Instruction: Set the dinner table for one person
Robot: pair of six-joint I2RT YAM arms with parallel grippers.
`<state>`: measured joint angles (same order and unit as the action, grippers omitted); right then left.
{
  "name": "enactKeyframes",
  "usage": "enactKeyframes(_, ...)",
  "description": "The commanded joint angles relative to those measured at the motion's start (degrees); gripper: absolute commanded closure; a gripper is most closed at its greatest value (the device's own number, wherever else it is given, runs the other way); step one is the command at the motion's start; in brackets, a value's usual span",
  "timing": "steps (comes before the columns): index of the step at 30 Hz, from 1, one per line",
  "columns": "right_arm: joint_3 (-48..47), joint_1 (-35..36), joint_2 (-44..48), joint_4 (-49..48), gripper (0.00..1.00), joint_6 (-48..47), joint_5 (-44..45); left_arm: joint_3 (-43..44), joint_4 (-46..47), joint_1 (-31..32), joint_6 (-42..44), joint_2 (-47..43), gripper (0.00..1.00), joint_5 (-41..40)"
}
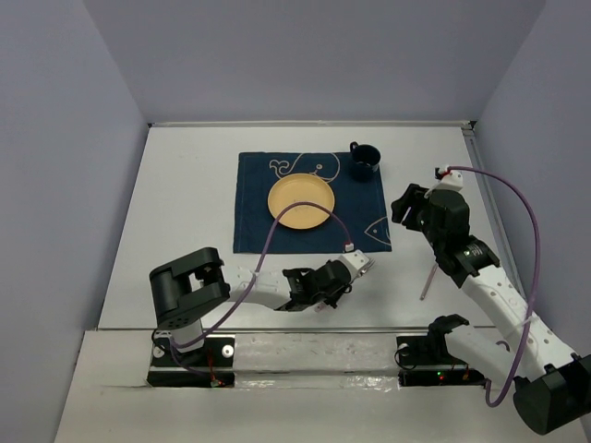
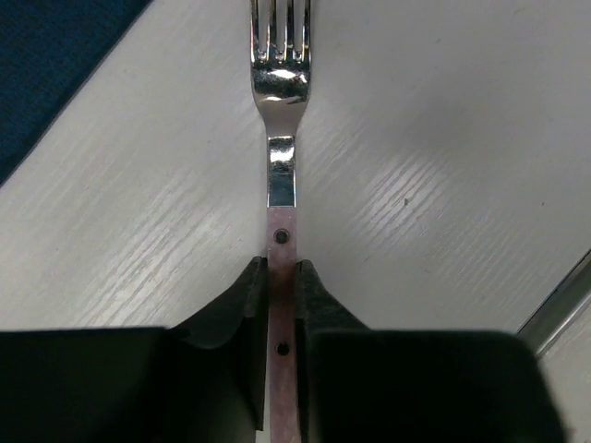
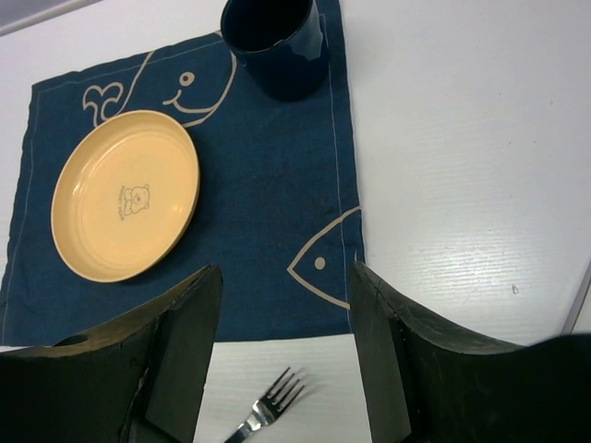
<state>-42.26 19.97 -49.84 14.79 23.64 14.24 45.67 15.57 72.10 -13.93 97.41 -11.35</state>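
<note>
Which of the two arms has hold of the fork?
The left end effector, pinching the fork by its pink handle; the right end effector is open, empty.

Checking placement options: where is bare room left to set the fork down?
Free: placemat strip right of the plate, below the cup; bare table left of the placemat. Crowded: near edge, where the left pincer grips the fork, and right of the placemat under the right arm.
</note>
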Motion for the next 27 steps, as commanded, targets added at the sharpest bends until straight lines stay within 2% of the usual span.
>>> enactKeyframes(1,-0.2,0.3,1.0,-3.7,0.38,0.1,-0.6,1.9,-0.9,0.8,0.7,0.5,0.94,-2.6)
enactKeyframes(3,-0.2,0.3,1.1,-3.6,0.38,0.1,-0.7,2.1,-1.0,0.9,0.8,0.1,0.95,-3.7)
enactKeyframes(4,-0.2,0.3,1.2,-3.7,0.38,0.1,-0.6,2.1,-1.2,0.9,0.8,-0.5,1.0,-4.4)
enactKeyframes(8,0.0,0.3,1.9,-3.8,0.38,0.0,-1.5,2.1,-2.3,-0.3,-0.8,-6.4,1.0,-7.5)
enactKeyframes(13,0.5,0.3,2.0,-4.2,0.38,0.2,-2.4,1.4,-4.1,-9.1,-3.2,-18.2,1.0,-9.1)
enactKeyframes(14,0.5,0.3,2.1,-4.5,0.38,0.2,-3.1,1.6,-5.1,-16.0,-4.2,-20.4,1.0,-8.9)
enactKeyframes(15,0.6,0.3,2.0,-4.5,0.38,0.3,-3.6,2.0,-5.5,-16.1,-5.1,-21.2,1.0,-8.1)
enactKeyframes(17,0.5,0.3,1.7,-4.8,0.38,0.3,-4.2,2.4,-4.5,-23.8,-6.8,-22.7,1.0,-5.1)
enactKeyframes(19,0.4,0.3,1.4,-4.8,0.38,0.2,-4.5,4.1,-4.8,-27.4,-7.9,-22.7,1.0,-3.8)
enactKeyframes(24,1.1,0.3,2.4,-4.9,0.38,0.1,-5.1,9.8,-10.4,-36.8,-6.9,-17.0,1.0,-8.0)
enactKeyframes(27,1.6,0.3,2.7,-4.9,0.38,-0.1,-5.4,12.0,-10.0,-42.0,-7.2,-13.4,1.0,-4.1)
